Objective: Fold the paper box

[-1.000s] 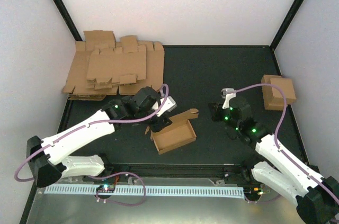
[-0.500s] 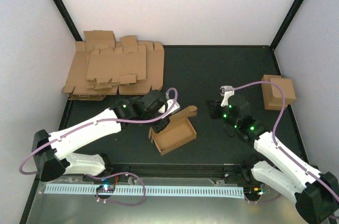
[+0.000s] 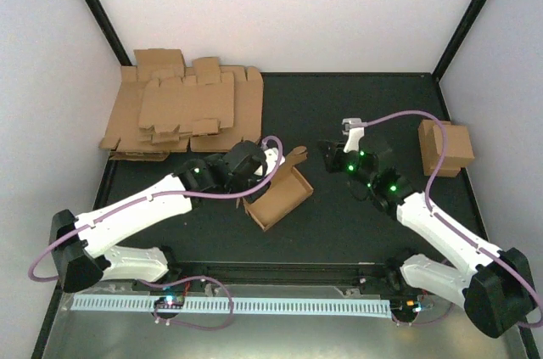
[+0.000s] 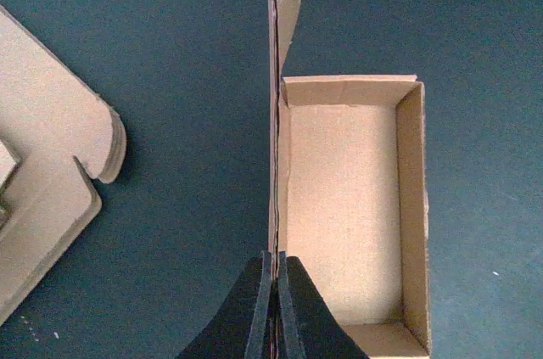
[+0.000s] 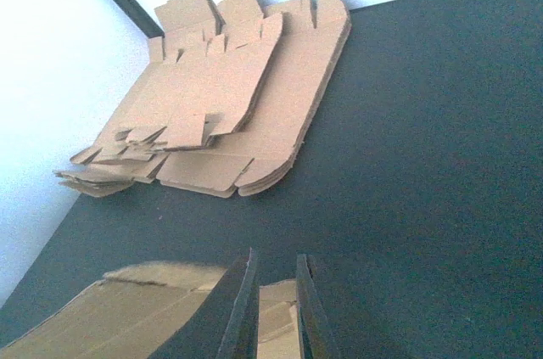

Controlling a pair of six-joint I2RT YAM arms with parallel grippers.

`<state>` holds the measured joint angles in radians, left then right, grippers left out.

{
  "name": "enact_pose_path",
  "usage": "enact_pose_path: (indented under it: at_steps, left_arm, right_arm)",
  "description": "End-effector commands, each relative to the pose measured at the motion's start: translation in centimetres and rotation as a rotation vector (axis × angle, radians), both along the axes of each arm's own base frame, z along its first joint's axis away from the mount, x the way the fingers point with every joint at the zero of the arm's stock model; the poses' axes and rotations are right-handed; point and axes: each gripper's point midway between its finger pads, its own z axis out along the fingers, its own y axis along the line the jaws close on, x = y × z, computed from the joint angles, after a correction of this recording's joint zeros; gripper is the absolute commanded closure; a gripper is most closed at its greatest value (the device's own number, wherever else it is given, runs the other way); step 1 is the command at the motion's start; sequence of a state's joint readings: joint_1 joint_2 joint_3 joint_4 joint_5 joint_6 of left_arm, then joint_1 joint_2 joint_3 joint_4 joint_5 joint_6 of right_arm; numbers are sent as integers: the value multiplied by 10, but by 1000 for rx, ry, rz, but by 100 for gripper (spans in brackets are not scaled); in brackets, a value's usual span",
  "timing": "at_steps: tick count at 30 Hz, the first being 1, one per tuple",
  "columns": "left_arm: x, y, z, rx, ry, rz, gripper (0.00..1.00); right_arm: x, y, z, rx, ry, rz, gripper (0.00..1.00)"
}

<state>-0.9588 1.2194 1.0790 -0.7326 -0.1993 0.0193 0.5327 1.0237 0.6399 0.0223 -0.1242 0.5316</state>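
Observation:
The paper box [image 3: 280, 198] is an open brown tray with its lid panel standing upright, at mid-table. In the left wrist view its inside [image 4: 339, 206] lies right of the upright panel [image 4: 273, 121]. My left gripper [image 3: 267, 169] [image 4: 273, 255] is shut on the near edge of that panel. My right gripper [image 3: 327, 155] [image 5: 276, 255] hovers just right of the lid's rounded tab [image 3: 297, 155]. Its fingers stand a narrow gap apart and hold nothing. Cardboard of the box shows below them [image 5: 280, 316].
A pile of flat brown blanks [image 3: 182, 113] [image 5: 221, 96] lies at the back left, with its edge in the left wrist view [image 4: 42, 206]. A folded brown box [image 3: 445, 147] stands at the right by the wall. Black frame posts mark the back corners.
My left gripper has shifted back with the lid panel, turning the box. My right gripper has moved left and farther back, toward the lid's tab.

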Motion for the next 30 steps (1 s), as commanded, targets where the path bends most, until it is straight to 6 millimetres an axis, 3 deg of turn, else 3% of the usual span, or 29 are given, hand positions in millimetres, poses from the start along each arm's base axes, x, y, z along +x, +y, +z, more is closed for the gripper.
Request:
enact_pose_path:
  at_steps: [1, 5, 7, 9, 14, 16, 19, 27, 30]
  left_arm:
    - [30, -9, 26, -28, -99, 22, 99]
    - [42, -13, 14, -4, -52, 0, 98]
    - [47, -8, 11, 6, -2, -9, 98]
    - [51, -2, 8, 0, 70, -17, 98]
    - [55, 3, 12, -18, 119, -42, 98]
    - [52, 0, 13, -35, 132, -54, 98]
    - [51, -2, 10, -43, 155, -59, 98]
    - [56, 3, 5, -51, 167, 5, 98]
    - [57, 5, 6, -63, 158, 19, 98]
  right_arm:
    - [4, 13, 20, 4, -71, 70, 83]
    - [3, 16, 4, -50, -87, 109, 74]
    - [2, 18, -2, -92, -101, 144, 60]
    - [-1, 24, -7, -113, -113, 202, 52]
    - [-2, 29, -23, -159, -146, 265, 46]
    - [1, 33, -32, -151, -162, 275, 33]
    - [3, 45, -39, -123, -183, 327, 26]
    - [54, 7, -29, -118, -88, -59, 19]
    - [64, -1, -11, -78, -141, -139, 1]
